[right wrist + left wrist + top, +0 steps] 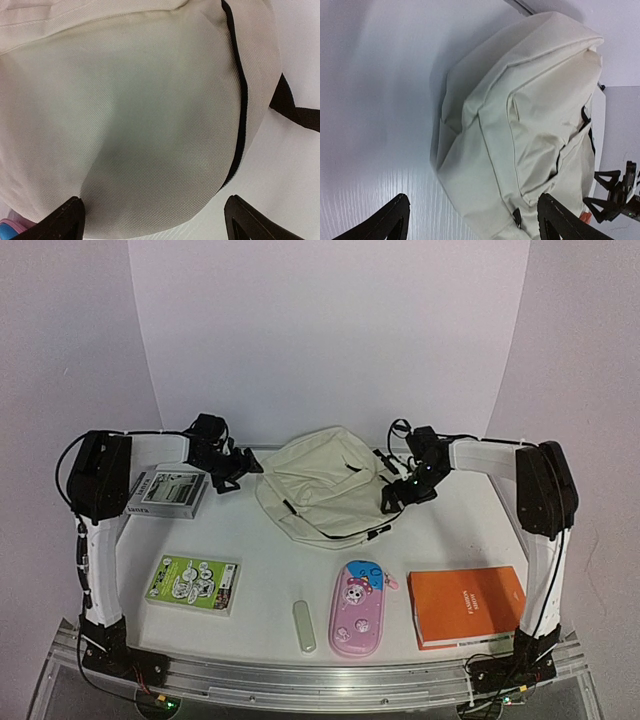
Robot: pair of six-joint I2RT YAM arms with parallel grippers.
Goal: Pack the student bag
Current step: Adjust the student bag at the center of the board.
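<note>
Down at the bottom edge, the metal rail [320, 678] carrying both arm bases sits closest. On the white table [265, 550], the cream student bag [325, 485] lies flat at upper centre. Left gripper [233, 470] hovers at its left side, fingers spread wide, holding nothing. Right gripper [405, 492] is over the bag's right side, fingers equally wide. Lower right, an orange book [466, 605]; beside it, a pink pencil case [357, 610].

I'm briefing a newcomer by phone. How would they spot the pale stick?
Look along the near edge of the table. Between the green book and the pink pencil case lies the pale stick. It is the smallest thing there, plain and unprinted.
</note>
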